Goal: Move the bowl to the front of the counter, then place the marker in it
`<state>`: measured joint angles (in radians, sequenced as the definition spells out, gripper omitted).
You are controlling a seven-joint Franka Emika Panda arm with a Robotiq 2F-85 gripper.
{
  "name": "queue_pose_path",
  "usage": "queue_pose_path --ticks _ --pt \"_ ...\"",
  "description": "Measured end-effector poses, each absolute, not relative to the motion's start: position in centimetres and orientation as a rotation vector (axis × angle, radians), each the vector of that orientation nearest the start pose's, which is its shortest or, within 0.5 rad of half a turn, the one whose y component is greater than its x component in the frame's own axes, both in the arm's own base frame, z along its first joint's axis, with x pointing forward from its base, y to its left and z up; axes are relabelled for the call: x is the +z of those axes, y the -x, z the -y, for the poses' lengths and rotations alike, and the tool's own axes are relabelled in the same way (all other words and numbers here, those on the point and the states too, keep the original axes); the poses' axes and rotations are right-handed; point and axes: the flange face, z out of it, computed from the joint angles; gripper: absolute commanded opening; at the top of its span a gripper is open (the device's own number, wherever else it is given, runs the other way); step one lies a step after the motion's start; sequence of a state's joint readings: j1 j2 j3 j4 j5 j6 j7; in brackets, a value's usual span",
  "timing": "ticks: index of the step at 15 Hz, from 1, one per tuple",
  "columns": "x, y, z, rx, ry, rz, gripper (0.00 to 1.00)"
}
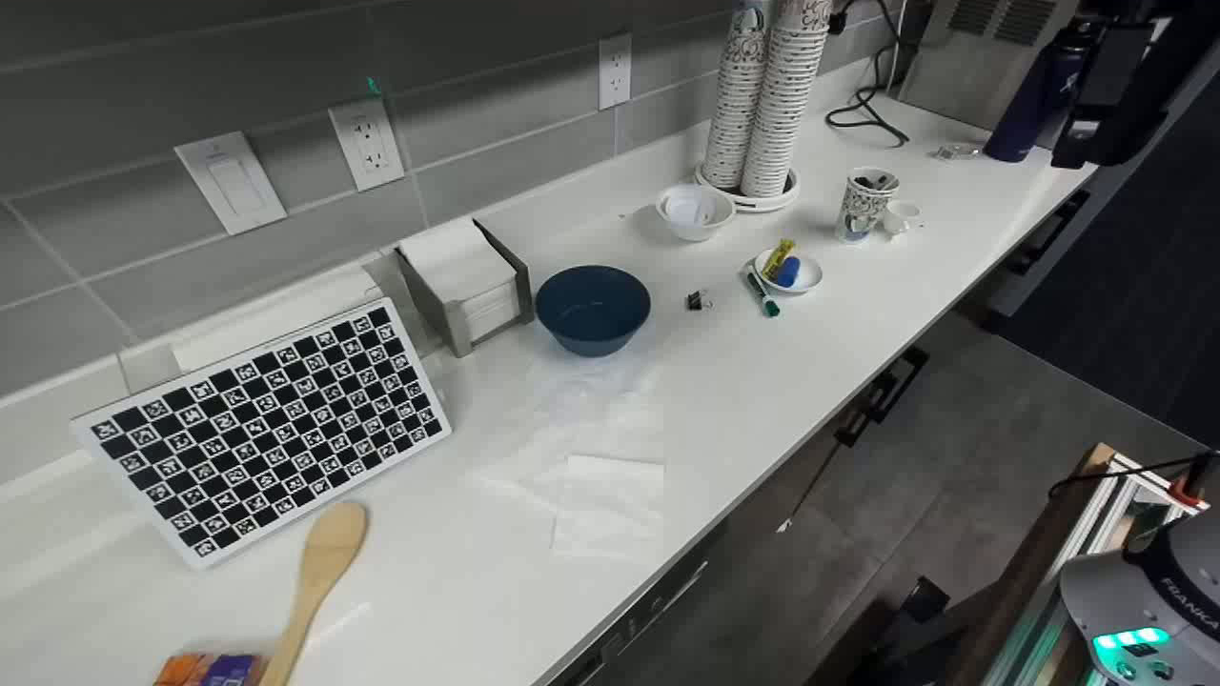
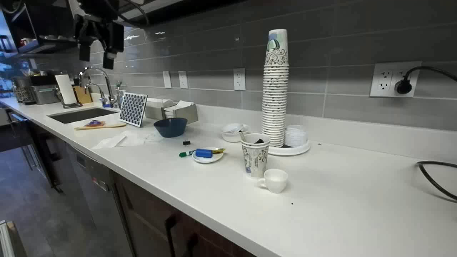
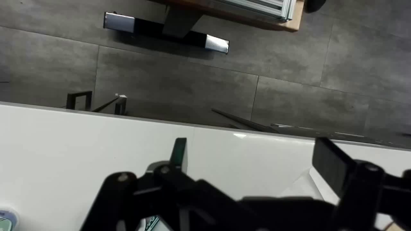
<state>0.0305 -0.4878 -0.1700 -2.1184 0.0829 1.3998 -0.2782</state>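
The dark blue bowl [image 1: 593, 310] stands upright on the white counter near the napkin box; it also shows in an exterior view [image 2: 171, 127]. The green-and-white marker [image 1: 762, 294] lies on the counter against a small plate's rim; it also shows in an exterior view [image 2: 185, 154]. In the wrist view a bit of green-and-white lettering, seemingly the marker [image 3: 152, 222], shows behind the gripper's linkage. My gripper [image 2: 96, 59] is open and empty, high above the counter. In the wrist view its fingers [image 3: 250, 155] are wide apart over bare counter near the front edge; the bowl is out of view there.
A small white plate [image 1: 808, 278] holds a blue and a yellow item. A black binder clip [image 1: 700, 301] lies between bowl and plate. Nearby are a napkin box [image 1: 467, 286], a white bowl [image 1: 694, 211], tall cup stacks [image 1: 777, 105], a paper cup [image 1: 865, 205] and flat napkins [image 1: 610, 505].
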Motion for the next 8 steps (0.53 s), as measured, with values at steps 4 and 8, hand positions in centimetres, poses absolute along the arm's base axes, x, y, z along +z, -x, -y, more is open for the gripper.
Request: queue_pose_path --ticks 4,8 --pt "58.4 -37.2 5.4 0.293 2.909 0.252 1.0" --pt "57.4 -38.9 0.3 0.186 2.823 0.14 1.0"
